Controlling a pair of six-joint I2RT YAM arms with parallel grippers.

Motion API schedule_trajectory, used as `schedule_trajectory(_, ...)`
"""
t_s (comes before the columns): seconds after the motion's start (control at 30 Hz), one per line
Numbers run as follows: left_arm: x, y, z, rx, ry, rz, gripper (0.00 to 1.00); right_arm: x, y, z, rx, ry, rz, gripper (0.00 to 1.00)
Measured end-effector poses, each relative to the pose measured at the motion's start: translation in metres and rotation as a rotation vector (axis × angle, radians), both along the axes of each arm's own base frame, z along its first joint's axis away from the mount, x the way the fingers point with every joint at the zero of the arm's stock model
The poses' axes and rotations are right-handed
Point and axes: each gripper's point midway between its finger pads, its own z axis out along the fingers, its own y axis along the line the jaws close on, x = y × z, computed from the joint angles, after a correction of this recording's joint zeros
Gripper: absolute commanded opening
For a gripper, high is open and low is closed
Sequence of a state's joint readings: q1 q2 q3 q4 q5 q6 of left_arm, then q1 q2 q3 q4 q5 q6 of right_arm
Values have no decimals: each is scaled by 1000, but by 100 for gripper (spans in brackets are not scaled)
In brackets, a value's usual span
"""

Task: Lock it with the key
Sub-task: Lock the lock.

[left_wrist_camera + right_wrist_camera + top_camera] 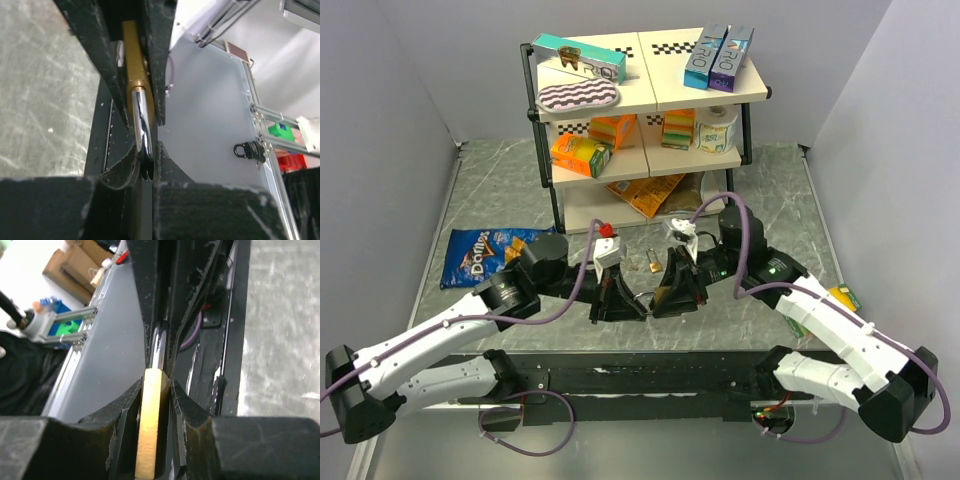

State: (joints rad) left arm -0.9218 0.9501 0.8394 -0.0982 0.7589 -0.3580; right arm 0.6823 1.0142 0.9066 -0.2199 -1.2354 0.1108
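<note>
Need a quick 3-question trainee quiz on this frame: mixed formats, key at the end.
1. True or false: the left gripper is clamped on the padlock's steel shackle.
2. Which part does the right gripper hold? A) brass body B) steel shackle C) a key
3. Fill in: the Doritos bag lies on the table to the robot's ____ of the shelf unit.
Key: 1 true; 2 A; 3 left.
</note>
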Motion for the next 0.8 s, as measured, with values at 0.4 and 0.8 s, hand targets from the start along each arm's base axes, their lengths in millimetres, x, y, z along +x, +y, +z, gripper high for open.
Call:
schedule_trajectory(0.4, 22, 4, -21, 45, -51, 75, 1, 18, 0, -19, -47, -76, -92, 18)
schedule_trajectory(0.8, 55, 32, -31, 49, -214, 109, 1, 46, -25, -9, -20, -262, -205, 63)
